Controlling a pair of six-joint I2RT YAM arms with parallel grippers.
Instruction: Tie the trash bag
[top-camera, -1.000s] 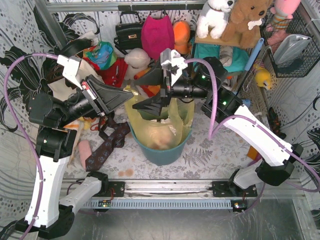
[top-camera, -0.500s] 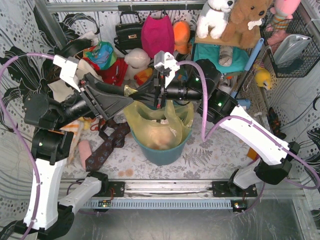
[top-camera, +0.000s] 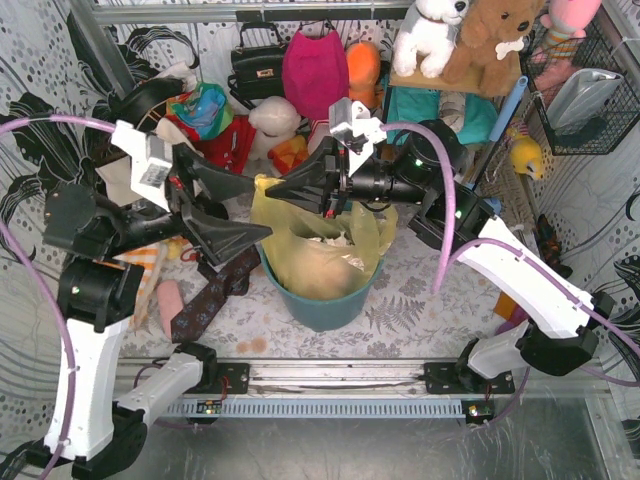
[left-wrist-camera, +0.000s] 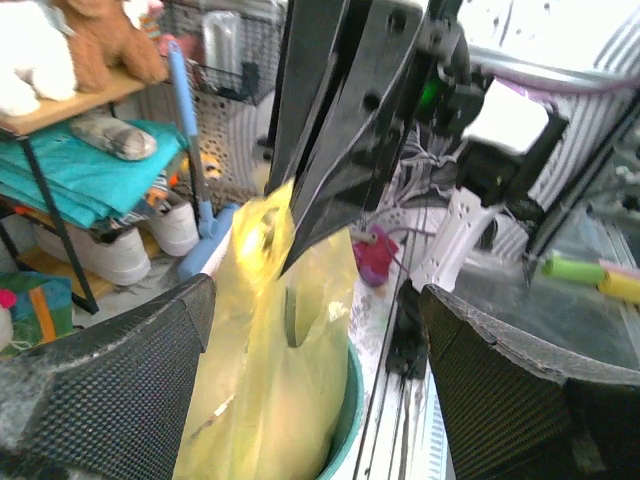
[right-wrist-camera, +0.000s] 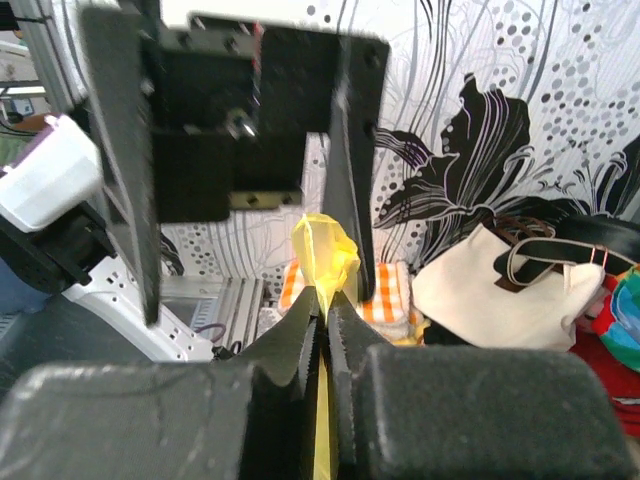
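Yellow trash bag (right-wrist-camera: 325, 250) pinched high by right claw (right-wrist-camera: 322, 293); left claw (top-camera: 261, 208) spread beside

Counter: fern-patterned pale cloth-covered counter (top-camera: 412, 316)
Standing on it: round teal plastic bucket (top-camera: 325, 312)
Lying left of it: dark patterned fabric necktie (top-camera: 214, 296); pink soft oblong object (top-camera: 168, 299)
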